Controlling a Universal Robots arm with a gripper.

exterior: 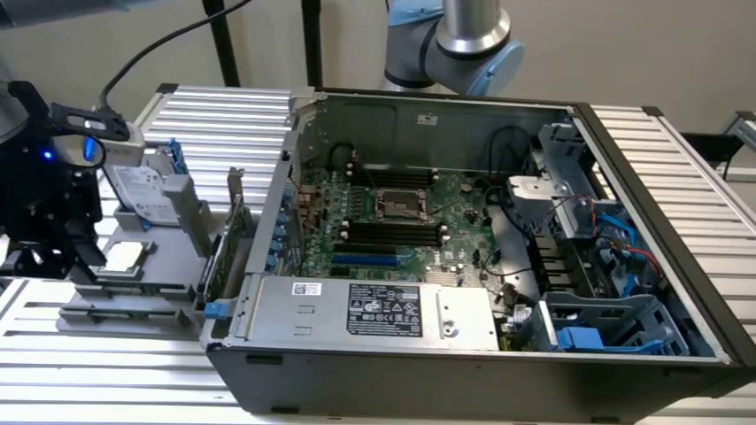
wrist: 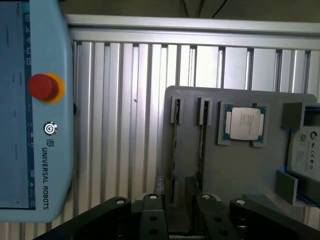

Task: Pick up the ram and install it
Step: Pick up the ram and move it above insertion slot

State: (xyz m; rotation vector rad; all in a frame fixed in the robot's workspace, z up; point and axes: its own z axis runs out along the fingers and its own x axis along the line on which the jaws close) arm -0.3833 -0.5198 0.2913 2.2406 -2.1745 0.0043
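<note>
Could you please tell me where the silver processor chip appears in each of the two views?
Exterior view: the processor chip lies on the grey tray at the exterior view's left, outside the computer case.
Wrist view: the processor chip sits on the grey tray, between the two narrow slots and the hard drive.
Shared landmark: the hard drive, beside the chip on the tray in both.

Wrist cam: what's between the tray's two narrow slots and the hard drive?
The silver processor chip, seated on the gray tray, lies between the slots and the hard drive, in the wrist view.
</note>
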